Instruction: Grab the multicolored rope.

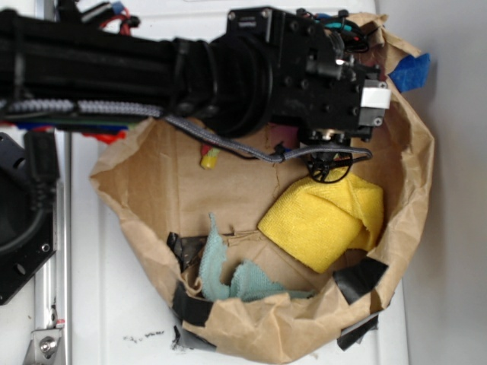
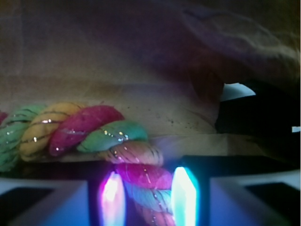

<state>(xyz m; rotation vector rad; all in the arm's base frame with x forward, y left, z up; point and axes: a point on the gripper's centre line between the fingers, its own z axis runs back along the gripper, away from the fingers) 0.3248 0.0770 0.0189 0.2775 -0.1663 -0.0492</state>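
Multicolored rope (image 2: 117,155) between jaws, inside paper bag (image 1: 251,334)

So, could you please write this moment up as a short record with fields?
container: brown paper bag, laid open
target: multicolored rope, one end running between the fingers
gripper: gripper, a finger either side of the rope; contact cannot be told
other contents: yellow cloth; teal cloth
exterior view of rope: only a small end shows beneath the arm
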